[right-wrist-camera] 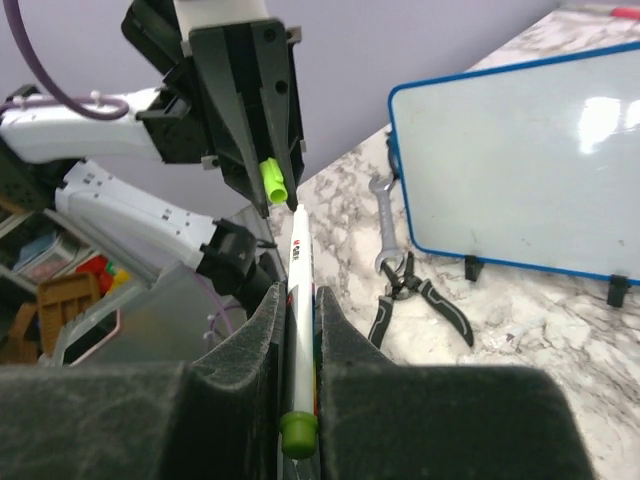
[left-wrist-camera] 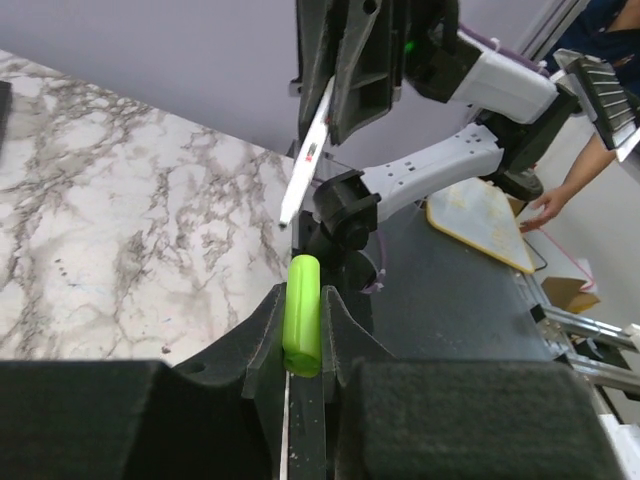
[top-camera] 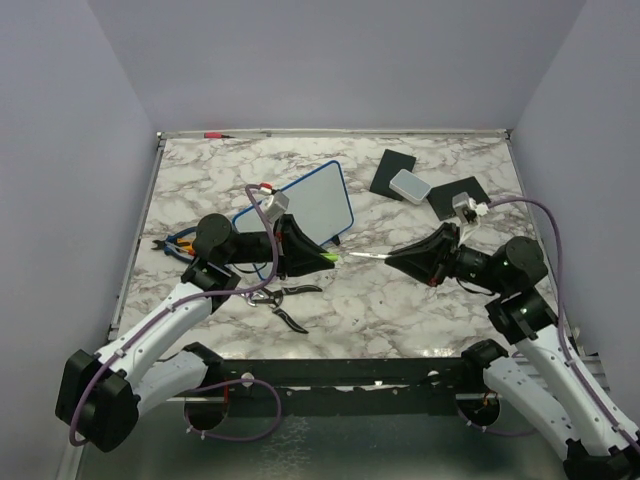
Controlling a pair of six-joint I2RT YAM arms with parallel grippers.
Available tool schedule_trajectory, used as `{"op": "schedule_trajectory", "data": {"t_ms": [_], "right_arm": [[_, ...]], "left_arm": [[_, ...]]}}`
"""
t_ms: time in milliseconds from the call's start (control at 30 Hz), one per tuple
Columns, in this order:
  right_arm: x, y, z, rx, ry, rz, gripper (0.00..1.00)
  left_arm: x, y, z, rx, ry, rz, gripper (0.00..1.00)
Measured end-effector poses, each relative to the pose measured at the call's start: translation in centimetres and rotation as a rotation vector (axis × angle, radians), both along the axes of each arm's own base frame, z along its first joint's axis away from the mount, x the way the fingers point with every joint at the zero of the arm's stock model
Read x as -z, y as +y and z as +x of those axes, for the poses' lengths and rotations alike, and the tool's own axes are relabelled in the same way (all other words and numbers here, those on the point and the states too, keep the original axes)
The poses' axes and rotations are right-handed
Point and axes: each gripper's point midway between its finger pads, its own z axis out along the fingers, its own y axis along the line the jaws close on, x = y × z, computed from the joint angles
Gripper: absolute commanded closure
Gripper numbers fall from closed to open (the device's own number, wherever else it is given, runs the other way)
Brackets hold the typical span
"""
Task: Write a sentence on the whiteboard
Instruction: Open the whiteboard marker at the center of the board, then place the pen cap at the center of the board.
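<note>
Two sets of fingers nose to nose above mid tabletop point(top-camera: 420, 310), marbled surface. L fingers point(left-wrist-camera: 262, 345) closed down on lime-green cap point(left-wrist-camera: 302, 315), cap pinched betw the pads & sticking out past the tips toward the other arm. R fingers point(right-wrist-camera: 250, 345) shut tight on white marker point(right-wrist-camera: 298, 280), barrel lengthwise betw them, green butt end nearest the wrist cam, front end aimed at the cap. Marker tip near cap & roughly in line w/ it; slim gap in overhead view, no contact evident. Both items held up off the tabletop. Whiteboard point(top-camera: 312, 200): blue frame, rounded corners, standing on small black feet & leaning back, on tabletop left of centre, just behind L fingers, well apart from R arm. Board face white w/ glare patches in R wrist view. Black-handled pliers point(top-camera: 283, 298) flat on tabletop on the near side of L fingers, handles spread. Silver wrench point(right-wrist-camera: 383, 225) just beside them, betw pliers & board. Orange/blue-handled tool point(top-camera: 172, 245) at left, partly hidden by L arm, type unclear. Far right: black pad point(top-camera: 393, 172) & second black pad point(top-camera: 462, 193), pale small box point(top-camera: 409, 185) betw them, overlapping the first. Thin red item point(top-camera: 215, 133) along far edge, too small to ID.
</note>
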Motion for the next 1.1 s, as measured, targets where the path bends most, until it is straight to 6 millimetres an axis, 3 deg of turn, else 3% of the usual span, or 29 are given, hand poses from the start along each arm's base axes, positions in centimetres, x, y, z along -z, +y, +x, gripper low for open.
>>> {"op": "schedule_trajectory", "data": {"t_ms": [167, 333, 400, 533, 633, 867, 1000, 1100], "right_arm": [[-1.5, -1.9, 0.1, 0.138, -0.057, -0.018, 1.00], [-2.8, -4.2, 0.5, 0.297, -0.119, -0.022, 0.99], [-2.6, -4.9, 1.0, 0.355, -0.124, -0.037, 0.99], [-1.4, -5.9, 2.2, 0.437, -0.112, -0.067, 0.99], [-0.3, -6.1, 2.8, 0.466, -0.093, -0.083, 0.99], [1.9, -6.8, 3.6, 0.518, -0.062, -0.102, 0.99], [2.2, -7.1, 3.8, 0.537, -0.058, -0.105, 0.99], [2.5, -7.1, 3.9, 0.541, -0.054, -0.108, 0.99]], "left_arm": [[0.6, 0.6, 1.0, -0.080, -0.035, 0.032, 1.00], [2.2, 0.5, 3.6, -0.236, 0.009, 0.082, 1.00], [3.5, -0.1, 4.5, -0.309, 0.039, 0.121, 1.00], [6.2, -3.3, 3.4, -0.361, 0.062, 0.207, 1.00], [9.4, -6.1, 3.0, -0.378, 0.087, 0.297, 1.00], [19.9, -10.2, 3.3, -0.405, 0.138, 0.537, 1.00], [23.7, -11.3, 3.3, -0.392, 0.134, 0.611, 1.00], [25.1, -12.1, 3.9, -0.391, 0.130, 0.634, 0.96]]}}
